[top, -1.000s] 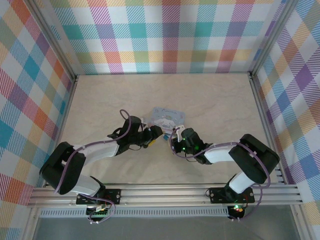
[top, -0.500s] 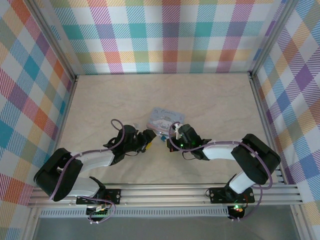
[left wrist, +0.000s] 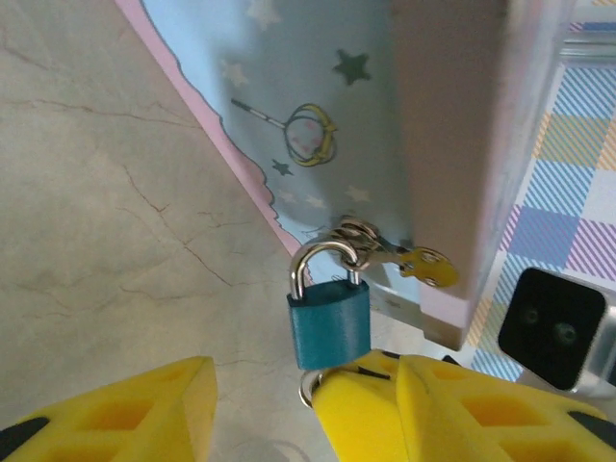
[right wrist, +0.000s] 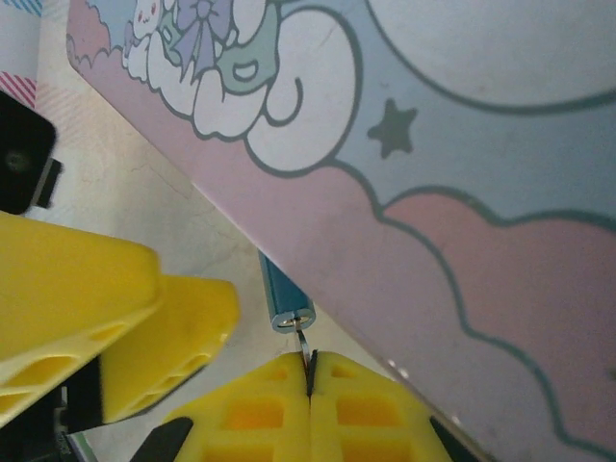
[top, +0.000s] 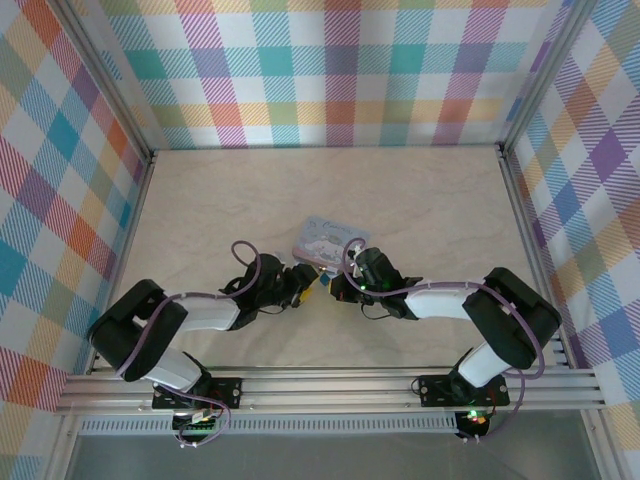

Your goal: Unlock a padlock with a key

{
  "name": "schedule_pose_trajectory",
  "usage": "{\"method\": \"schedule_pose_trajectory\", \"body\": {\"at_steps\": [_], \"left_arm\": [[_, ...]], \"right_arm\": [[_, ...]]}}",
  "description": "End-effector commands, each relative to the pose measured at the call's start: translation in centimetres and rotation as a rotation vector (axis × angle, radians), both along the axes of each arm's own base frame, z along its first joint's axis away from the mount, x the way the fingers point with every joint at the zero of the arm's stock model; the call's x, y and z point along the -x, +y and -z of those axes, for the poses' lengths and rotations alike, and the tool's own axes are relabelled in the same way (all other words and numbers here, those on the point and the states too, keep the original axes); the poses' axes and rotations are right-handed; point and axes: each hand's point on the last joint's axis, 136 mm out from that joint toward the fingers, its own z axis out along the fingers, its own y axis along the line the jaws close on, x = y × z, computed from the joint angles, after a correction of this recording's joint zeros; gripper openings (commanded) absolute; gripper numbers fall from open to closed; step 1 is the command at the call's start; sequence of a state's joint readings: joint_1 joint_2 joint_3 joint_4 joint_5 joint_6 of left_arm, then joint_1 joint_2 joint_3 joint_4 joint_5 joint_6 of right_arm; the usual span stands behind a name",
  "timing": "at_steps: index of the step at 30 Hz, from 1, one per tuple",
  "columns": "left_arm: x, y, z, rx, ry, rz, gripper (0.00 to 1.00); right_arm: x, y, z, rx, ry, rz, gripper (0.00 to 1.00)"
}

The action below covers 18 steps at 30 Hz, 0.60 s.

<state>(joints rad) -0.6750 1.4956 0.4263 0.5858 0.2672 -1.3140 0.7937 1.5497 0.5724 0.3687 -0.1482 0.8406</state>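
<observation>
The right fingers (right wrist: 318,395), at the bottom centre of the right wrist view, are pressed together on the key (right wrist: 305,348), a thin sliver standing up out of the seam between them. Its tip meets the underside of the padlock (right wrist: 285,300) just above, which sits against the lower edge of the tin (right wrist: 462,221). In the left wrist view the left fingers (left wrist: 183,395) are spread wide at the bottom corners and grasp nothing. The blue padlock hangs in the middle of that frame above the gap, with the yellow tips of the right fingers just under it and a small metal ring at its base. Its shackle is threaded through the hasp (left wrist: 358,236) at the tin's lower corner, beside a gold latch plate (left wrist: 423,262). From the top view both arms meet at the lower left edge of the tin, near the middle of the table (top: 420,200).
</observation>
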Motion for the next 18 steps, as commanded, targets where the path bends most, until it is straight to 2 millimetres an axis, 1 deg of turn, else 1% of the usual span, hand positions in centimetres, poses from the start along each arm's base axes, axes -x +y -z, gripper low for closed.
{"method": "schedule_pose_trajectory", "body": {"at_steps": [1, 7, 9, 18], "left_arm": [[-0.5, -1.4, -1.0, 0.053, -0.037, -0.002, 0.50], [-0.5, -2.3, -0.2, 0.053, -0.025, 0.003, 0.48], [-0.6, -2.4, 0.0, 0.059, -0.021, -0.002, 0.46], [-1.4, -2.1, 1.0, 0.027, -0.026, -0.041, 0.40]], "right_arm": [[0.4, 1.1, -1.1, -0.047, 0.040, -0.013, 0.02], [0.6, 1.4, -1.2, -0.062, 0.058, -0.015, 0.02], [0.5, 1.5, -1.5, -0.073, 0.059, -0.015, 0.02], [0.8, 1.7, -2.1, -0.114, 0.091, 0.004, 0.02]]}}
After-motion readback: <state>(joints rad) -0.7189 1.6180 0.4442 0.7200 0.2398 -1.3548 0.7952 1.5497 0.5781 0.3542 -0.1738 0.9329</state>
